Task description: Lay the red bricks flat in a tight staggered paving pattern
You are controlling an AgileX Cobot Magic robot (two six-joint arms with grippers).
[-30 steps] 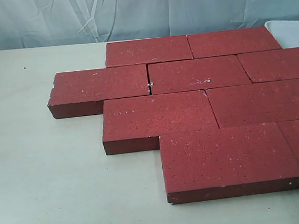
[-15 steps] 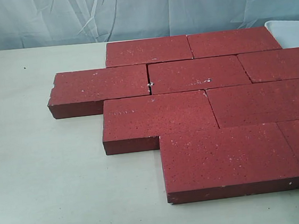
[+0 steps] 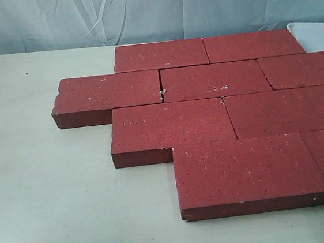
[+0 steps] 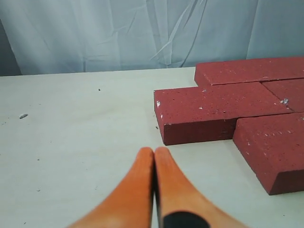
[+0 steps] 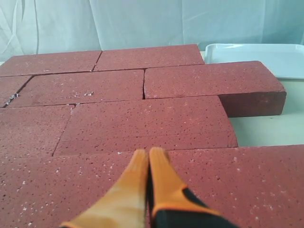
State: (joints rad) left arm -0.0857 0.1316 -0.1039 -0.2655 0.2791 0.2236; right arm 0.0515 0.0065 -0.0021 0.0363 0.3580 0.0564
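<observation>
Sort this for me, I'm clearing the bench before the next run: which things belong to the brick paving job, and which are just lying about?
Belongs to the job: red bricks, laid flat in staggered rows; left gripper and right gripper, jaws shut.
Just lying about: white tray beside the bricks; pale backdrop cloth.

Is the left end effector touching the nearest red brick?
Apart. The left wrist view shows bare table between the shut left end effector and the nearest red brick.
</observation>
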